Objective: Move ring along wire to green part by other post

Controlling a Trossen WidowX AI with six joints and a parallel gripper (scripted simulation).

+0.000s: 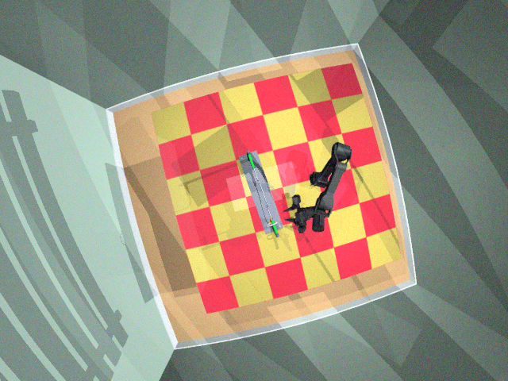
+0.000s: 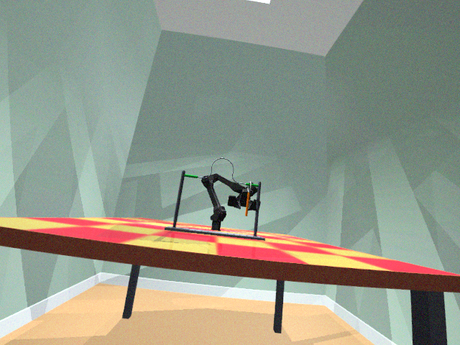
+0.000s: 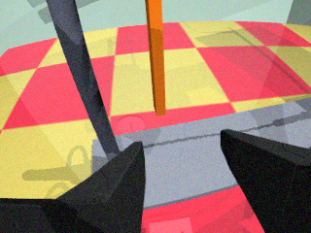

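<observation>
The orange handle [image 3: 155,39] [image 2: 246,204] hangs straight down from the ring [image 2: 251,184] [image 1: 275,222]. The ring sits on the green part of the wire [image 2: 245,183] [image 1: 276,230] next to the right post [image 2: 256,211] [image 3: 78,58]. My gripper [image 3: 182,144] [image 1: 286,215] is open and empty. Its fingertips stand a little back from the handle, apart from it, with nothing between them. The thin grey wire [image 2: 222,159] arches up between the posts. The other green part [image 2: 191,175] [image 1: 251,161] is by the far post [image 2: 178,200].
The grey base plate [image 3: 189,169] [image 1: 262,197] [image 2: 208,231] carries both posts on the red and yellow checkered table [image 1: 286,123] [image 2: 93,231]. The arm's base [image 1: 317,223] stands beside the plate, across from about its middle.
</observation>
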